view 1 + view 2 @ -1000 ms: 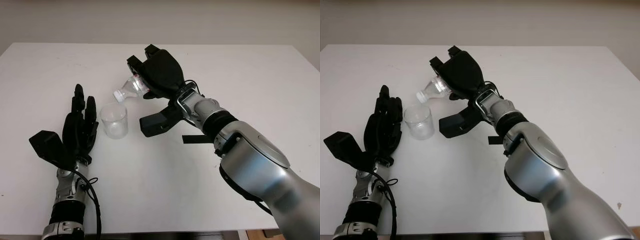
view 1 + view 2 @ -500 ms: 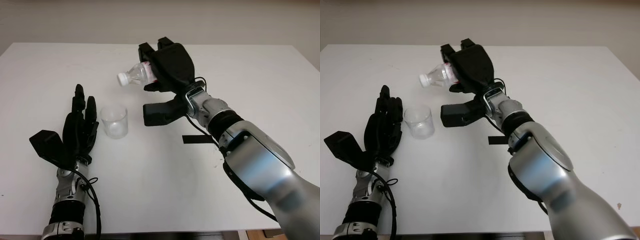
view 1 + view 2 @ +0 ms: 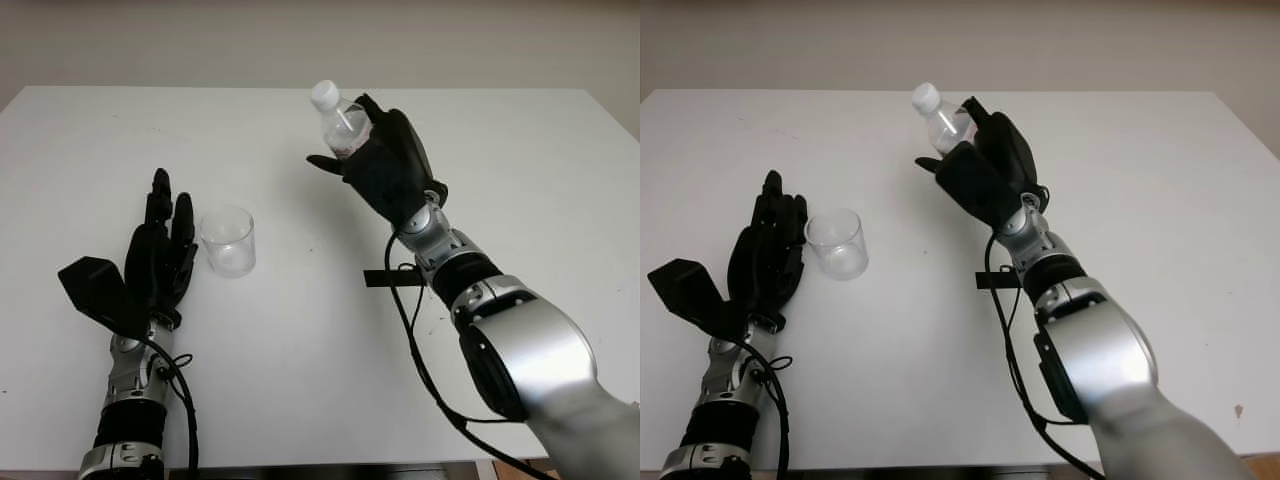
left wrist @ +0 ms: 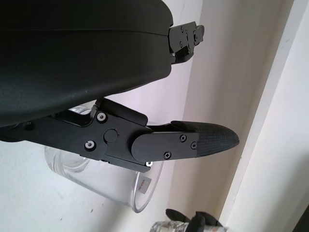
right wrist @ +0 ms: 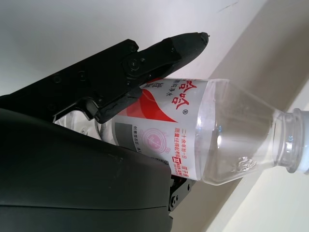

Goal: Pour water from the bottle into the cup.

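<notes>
right hand (image 3: 385, 170) holds bottle (image 3: 338, 122) upright beyond the cup (image 3: 228, 241).

My right hand (image 3: 385, 170) is raised above the middle of the table, its black fingers (image 5: 145, 67) wrapped around the bottle (image 3: 340, 122), which I hold nearly upright with the cap uppermost. The silver forearm runs back from it to the lower right. My left hand (image 3: 155, 260) sits low at the left, open, fingers pointing away from me.
</notes>
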{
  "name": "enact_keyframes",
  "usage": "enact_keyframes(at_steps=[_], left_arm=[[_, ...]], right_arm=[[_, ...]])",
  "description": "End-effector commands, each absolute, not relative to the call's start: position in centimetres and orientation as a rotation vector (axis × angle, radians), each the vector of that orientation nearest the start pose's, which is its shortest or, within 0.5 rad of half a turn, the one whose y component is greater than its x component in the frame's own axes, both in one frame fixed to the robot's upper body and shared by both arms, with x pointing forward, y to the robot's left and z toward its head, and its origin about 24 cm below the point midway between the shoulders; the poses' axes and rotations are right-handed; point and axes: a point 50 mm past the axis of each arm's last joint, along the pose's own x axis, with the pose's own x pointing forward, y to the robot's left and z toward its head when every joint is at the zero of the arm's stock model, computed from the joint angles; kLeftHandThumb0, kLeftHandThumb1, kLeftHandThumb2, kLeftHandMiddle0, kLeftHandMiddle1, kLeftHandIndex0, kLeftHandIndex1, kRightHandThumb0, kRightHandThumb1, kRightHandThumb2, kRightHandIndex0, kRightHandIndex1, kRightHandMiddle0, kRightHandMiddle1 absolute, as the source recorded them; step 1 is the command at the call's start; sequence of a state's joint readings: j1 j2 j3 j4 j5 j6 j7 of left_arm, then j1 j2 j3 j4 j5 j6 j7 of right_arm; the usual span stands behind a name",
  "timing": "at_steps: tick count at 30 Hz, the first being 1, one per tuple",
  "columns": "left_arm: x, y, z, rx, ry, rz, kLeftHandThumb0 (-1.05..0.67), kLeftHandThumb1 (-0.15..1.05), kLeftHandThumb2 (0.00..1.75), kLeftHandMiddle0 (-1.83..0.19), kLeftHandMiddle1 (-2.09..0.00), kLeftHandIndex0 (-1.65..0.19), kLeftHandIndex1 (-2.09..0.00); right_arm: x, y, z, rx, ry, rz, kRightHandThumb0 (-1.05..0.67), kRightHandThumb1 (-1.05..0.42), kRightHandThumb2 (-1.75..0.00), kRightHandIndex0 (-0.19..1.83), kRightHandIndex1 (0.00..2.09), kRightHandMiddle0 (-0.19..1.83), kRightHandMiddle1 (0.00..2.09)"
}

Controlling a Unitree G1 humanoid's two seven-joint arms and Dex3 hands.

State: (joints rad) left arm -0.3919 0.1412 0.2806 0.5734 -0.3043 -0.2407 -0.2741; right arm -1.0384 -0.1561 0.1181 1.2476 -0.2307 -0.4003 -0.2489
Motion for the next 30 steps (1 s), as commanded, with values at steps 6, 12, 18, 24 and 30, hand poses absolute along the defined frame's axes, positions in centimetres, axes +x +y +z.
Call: enact_keyframes(at_steps=[6,12,18,24,30], left_arm=[[31.1,21.4,3.5,-0.244,-0.069,0.002,-0.73,1.05,0.44,0.13,-0.05,0.17,-0.06],[30.9,21.4,3.4,-0.245,-0.071,0.000,-0.72,1.05,0.44,0.14,-0.05,0.17,-0.05],[30.9,21.3,3.3,-0.242,-0.067,-0.011,-0.72,1.05,0.46,0.15,-0.05,0.18,-0.05],[30.8,21.2,3.2,-0.257,-0.063,-0.010,-0.72,1.05,0.45,0.16,-0.05,0.18,-0.05],[30.5,21.3,3.2,-0.263,-0.063,-0.005,-0.72,1.05,0.46,0.15,-0.05,0.19,-0.05]], right_arm=[[39.8,-14.3,12.1,-0.105,-0.126,0.103,-0.34,-1.05,-0.37,1.26,2.09,0.89,2.09],[37.4,-16.3,10.9,-0.050,-0.121,0.114,-0.33,-1.05,-0.38,1.25,2.09,0.73,2.09],[34.7,-17.2,10.5,-0.036,-0.114,0.086,-0.36,-1.05,-0.34,1.30,2.09,0.80,2.09],[33.1,-17.4,9.6,-0.117,-0.140,0.099,-0.35,-1.05,-0.33,1.19,2.09,0.76,2.09],[32.5,-17.4,8.7,-0.110,-0.099,0.092,-0.36,-1.05,-0.32,1.03,2.09,0.64,2.09]])
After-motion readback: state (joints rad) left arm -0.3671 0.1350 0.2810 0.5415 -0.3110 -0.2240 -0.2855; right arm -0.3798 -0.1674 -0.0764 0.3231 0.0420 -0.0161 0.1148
